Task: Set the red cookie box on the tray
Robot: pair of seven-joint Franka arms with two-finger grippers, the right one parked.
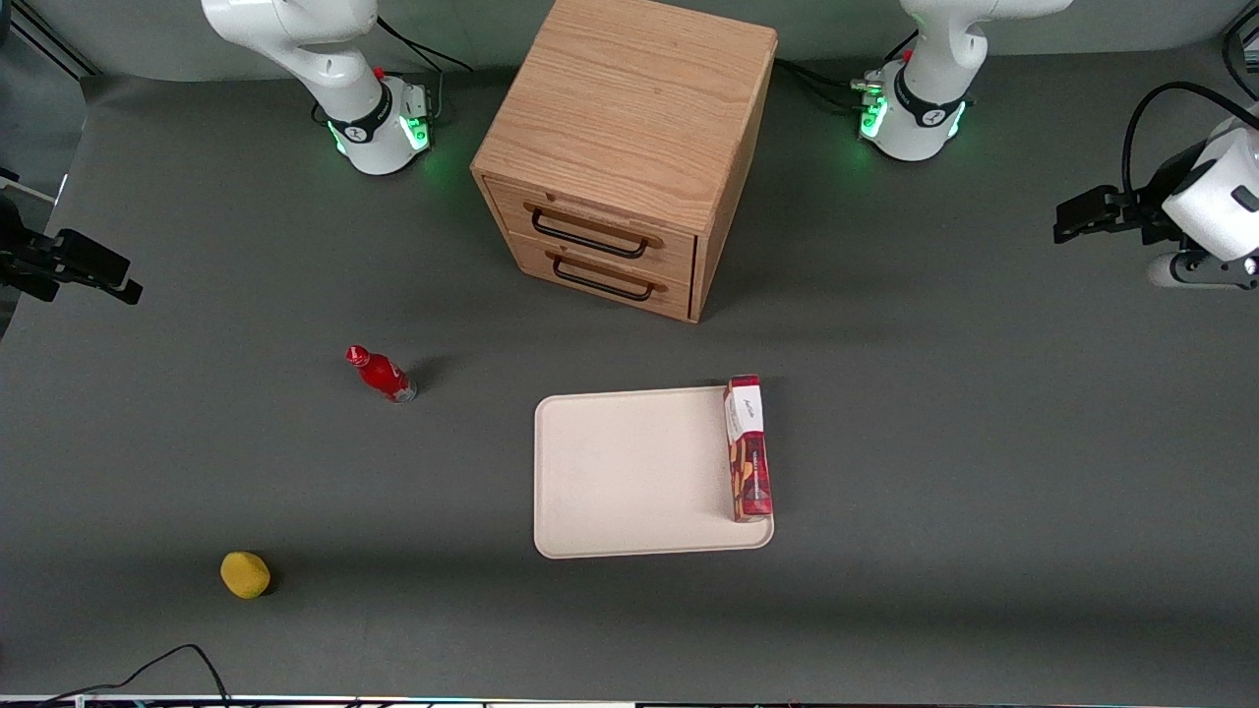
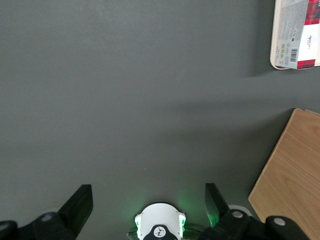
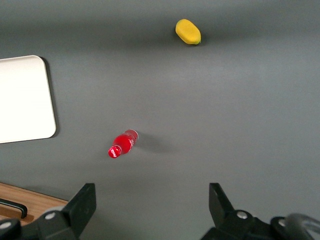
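The gripper [image 2: 148, 202] of the left arm hangs in the air above bare bench, at the working arm's end of the bench and well apart from the tray. Its two black fingers [image 2: 80, 205] are spread wide and hold nothing. In the front view this gripper [image 1: 1074, 218] shows only as a dark shape at the edge of the frame, and there its opening is hard to make out. The left wrist view also shows the base of the working arm [image 2: 159, 227], with green light, between the fingers.

The red cookie box [image 1: 748, 447] lies flat on the tray [image 1: 629, 472], along the tray's edge toward the working arm, with its white end pointing to the wooden drawer cabinet [image 1: 620, 147]. The left wrist view shows only one end of the red cookie box [image 2: 295, 35], cut off by the frame, with a barcode on a pale panel, and a side of the cabinet [image 2: 292, 170].

The cabinet has two drawers with black handles; both drawers are closed. A small red bottle [image 1: 382, 375] and a yellow lemon-like object [image 1: 245, 574] stand on the bench toward the parked arm's end. The right wrist view shows the bottle [image 3: 122, 143], the yellow object [image 3: 188, 31] and two corners of the tray [image 3: 27, 100], but not the box.
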